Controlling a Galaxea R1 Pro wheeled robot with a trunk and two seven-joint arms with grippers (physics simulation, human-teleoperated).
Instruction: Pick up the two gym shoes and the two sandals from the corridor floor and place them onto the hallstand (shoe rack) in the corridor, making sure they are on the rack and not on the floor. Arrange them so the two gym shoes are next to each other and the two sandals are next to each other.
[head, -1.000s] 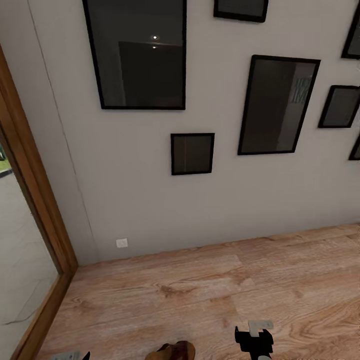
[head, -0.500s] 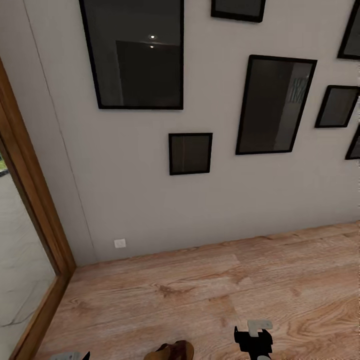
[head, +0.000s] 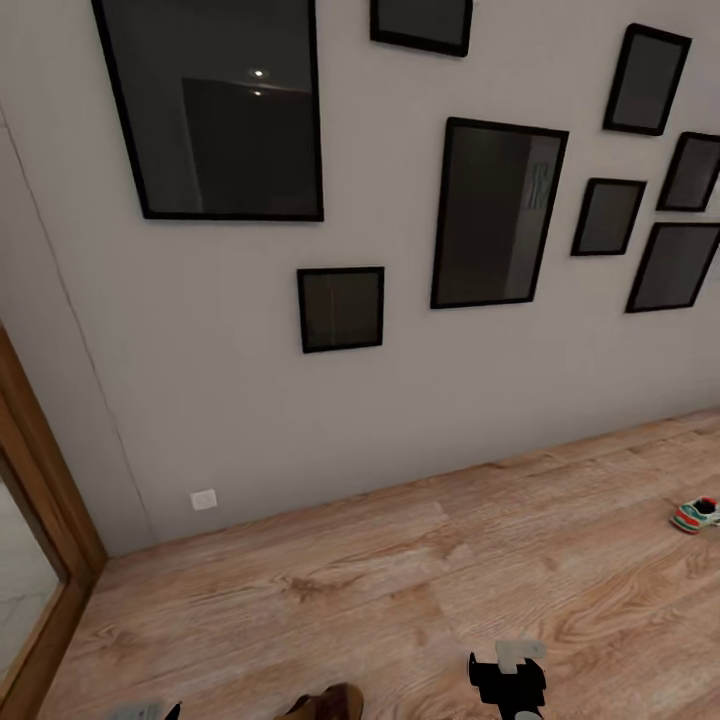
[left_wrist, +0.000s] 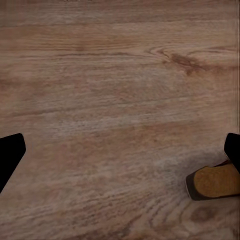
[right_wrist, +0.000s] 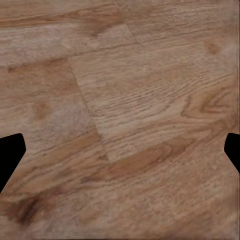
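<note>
The robot seems to be between grasps, scanning for shoes; no rack is in sight. Next it needs to close on 1 shoe and lower an arm to it. The left gripper (left_wrist: 120, 150) is spread wide and empty above the corridor floor (head: 400, 580), with 1 sandal (left_wrist: 215, 182) just beside one fingertip. The right gripper (right_wrist: 120, 150) hangs equally wide, holding nothing. What looks like 1 gym shoe (head: 696, 515) lies well off beyond the right gripper.
</note>
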